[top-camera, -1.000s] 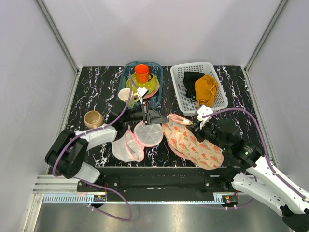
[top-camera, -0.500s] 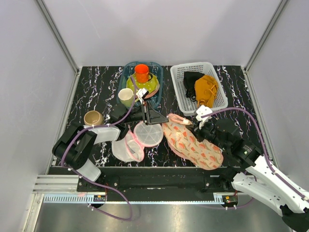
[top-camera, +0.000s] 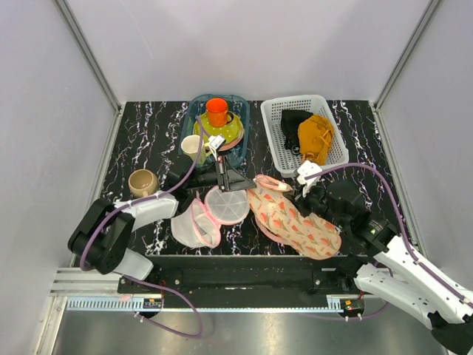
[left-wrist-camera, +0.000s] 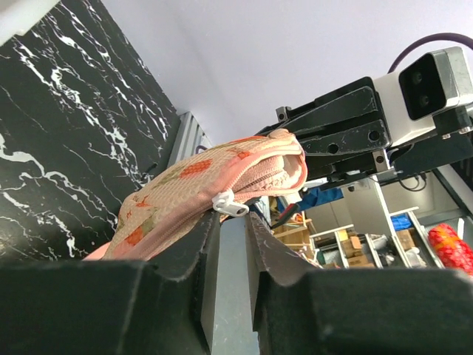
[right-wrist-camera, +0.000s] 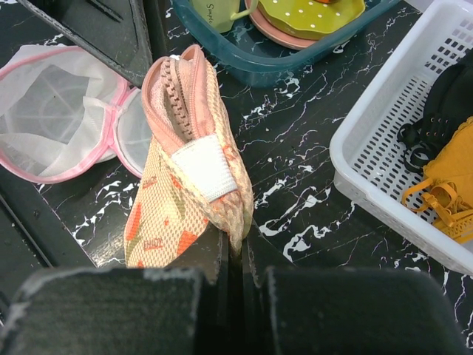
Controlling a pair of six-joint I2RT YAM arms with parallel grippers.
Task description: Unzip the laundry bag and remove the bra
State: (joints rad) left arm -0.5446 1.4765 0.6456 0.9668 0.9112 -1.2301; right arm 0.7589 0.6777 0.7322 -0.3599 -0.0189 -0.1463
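The laundry bag (right-wrist-camera: 188, 159) is clamped in the right fingers (right-wrist-camera: 185, 303); its zip pull (left-wrist-camera: 230, 205) is flanked by the left fingers (left-wrist-camera: 185, 259), grip unclear.

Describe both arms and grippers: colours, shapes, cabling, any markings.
The left arm and right arm look alike: black joint housings and white link shells, with a purple cable looping along each. The left gripper and right gripper have matte black, wedge-shaped fingers. The right wrist carries a white camera module. No markings are legible.
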